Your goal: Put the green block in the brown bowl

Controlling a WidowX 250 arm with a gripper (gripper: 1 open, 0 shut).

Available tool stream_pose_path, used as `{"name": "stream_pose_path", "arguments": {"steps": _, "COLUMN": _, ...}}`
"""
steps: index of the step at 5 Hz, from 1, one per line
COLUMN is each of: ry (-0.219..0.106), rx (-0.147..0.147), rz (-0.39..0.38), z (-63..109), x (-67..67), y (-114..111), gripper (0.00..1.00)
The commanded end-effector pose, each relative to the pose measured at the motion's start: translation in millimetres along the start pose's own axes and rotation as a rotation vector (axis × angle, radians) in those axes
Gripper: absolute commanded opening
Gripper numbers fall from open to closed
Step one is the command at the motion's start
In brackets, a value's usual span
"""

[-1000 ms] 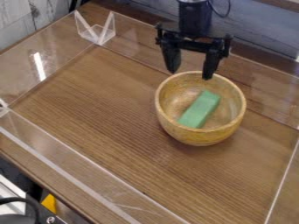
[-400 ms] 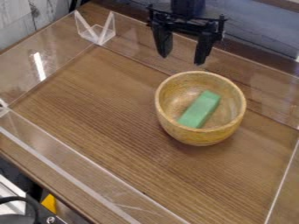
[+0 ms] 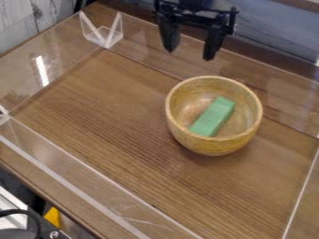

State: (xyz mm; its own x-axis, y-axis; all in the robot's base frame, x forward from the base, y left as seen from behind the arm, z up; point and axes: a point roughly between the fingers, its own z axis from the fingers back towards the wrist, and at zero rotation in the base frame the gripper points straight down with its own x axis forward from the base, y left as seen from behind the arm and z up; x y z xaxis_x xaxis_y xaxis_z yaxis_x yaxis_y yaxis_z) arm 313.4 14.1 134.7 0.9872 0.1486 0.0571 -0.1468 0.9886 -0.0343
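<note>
Matte green block lies inside round grainy brown bowl; gripper above, spread wide, empty

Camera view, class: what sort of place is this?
Probably a robot lab bench: a wood-grain table ringed by clear plastic walls, an open gripper above a bowl holding a green block.

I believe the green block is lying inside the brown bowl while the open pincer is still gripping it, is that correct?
Not quite: the green block does lie inside the brown bowl, but the pincer is not gripping it. The camera view shows it open and empty, up behind the bowl.
</note>
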Motion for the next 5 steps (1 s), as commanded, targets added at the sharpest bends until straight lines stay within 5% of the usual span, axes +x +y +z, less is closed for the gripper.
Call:
{"name": "stream_pose_path", "arguments": {"steps": 1, "ry": -0.085, "rx": 0.012, "rz": 0.001, "z": 24.2, "x": 9.3, "y": 7, "gripper": 1.00}}
{"name": "stream_pose_path", "arguments": {"steps": 5, "ry": -0.082, "rx": 0.037, "rz": 0.004, "z": 6.9, "x": 27.9, "y": 32, "gripper": 1.00}}
